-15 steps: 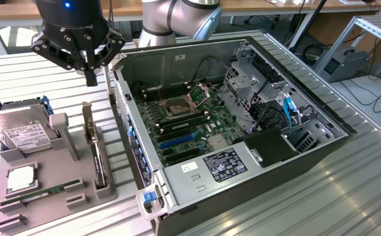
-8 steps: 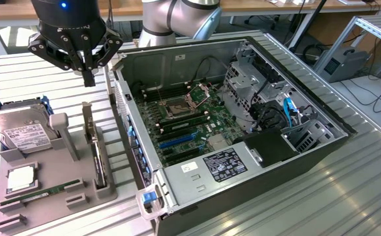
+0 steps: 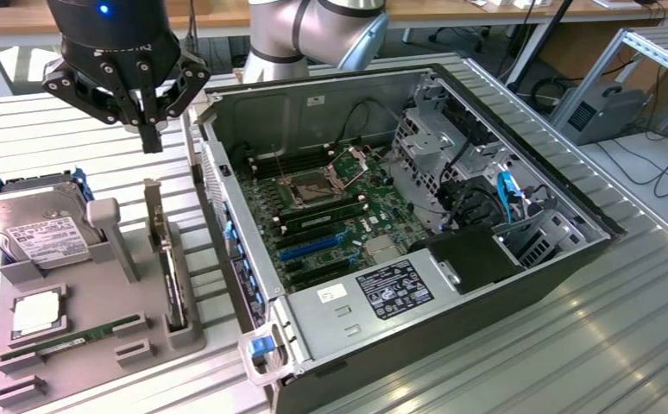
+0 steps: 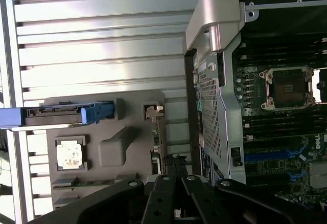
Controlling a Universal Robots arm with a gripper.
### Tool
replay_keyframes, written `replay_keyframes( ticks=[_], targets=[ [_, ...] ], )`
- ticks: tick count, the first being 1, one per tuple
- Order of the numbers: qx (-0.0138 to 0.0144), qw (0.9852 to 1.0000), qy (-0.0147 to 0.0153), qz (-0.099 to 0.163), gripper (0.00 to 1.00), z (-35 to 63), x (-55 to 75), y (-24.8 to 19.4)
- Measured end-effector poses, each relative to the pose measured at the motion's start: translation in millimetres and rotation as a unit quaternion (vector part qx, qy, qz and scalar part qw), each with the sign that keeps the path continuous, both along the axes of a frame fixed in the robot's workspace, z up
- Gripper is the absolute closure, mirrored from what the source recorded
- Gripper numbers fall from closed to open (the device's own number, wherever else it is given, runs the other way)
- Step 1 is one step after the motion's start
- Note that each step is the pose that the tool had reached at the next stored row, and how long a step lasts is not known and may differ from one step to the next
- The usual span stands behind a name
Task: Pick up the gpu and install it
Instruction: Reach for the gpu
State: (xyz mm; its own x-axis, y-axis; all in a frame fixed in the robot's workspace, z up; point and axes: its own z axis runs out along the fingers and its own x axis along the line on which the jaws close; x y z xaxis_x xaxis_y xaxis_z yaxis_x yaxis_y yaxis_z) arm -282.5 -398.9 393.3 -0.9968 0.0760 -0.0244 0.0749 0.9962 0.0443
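Hand (image 3: 150,136) closed on nothing, poised over the far end of the grey holder (image 3: 86,297).
Standing on edge in a holder slot on the tabletop (image 3: 519,362), the gpu (image 3: 173,276) is just beside the open computer case (image 3: 311,99), at the exterior view's left. It looks light, stiff and fragile, and its bare top edge seems the safest hold. White labels on the hard drive (image 3: 52,241) and power supply (image 3: 389,289) are too small to read.

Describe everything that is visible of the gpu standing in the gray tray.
The gpu is a thin, dark, flat card standing on its long edge in a slot of the gray tray, beside the open computer case. Only the tray touches it; the gripper hangs above, fingers shut, apart from it.
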Motion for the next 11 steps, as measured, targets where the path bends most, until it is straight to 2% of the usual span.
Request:
replay_keyframes(
  ticks=[11],
  targets=[
    [0.0,1.0,-0.0001,0.0,0.89,0.0,-7.1,0.0]
  ],
)
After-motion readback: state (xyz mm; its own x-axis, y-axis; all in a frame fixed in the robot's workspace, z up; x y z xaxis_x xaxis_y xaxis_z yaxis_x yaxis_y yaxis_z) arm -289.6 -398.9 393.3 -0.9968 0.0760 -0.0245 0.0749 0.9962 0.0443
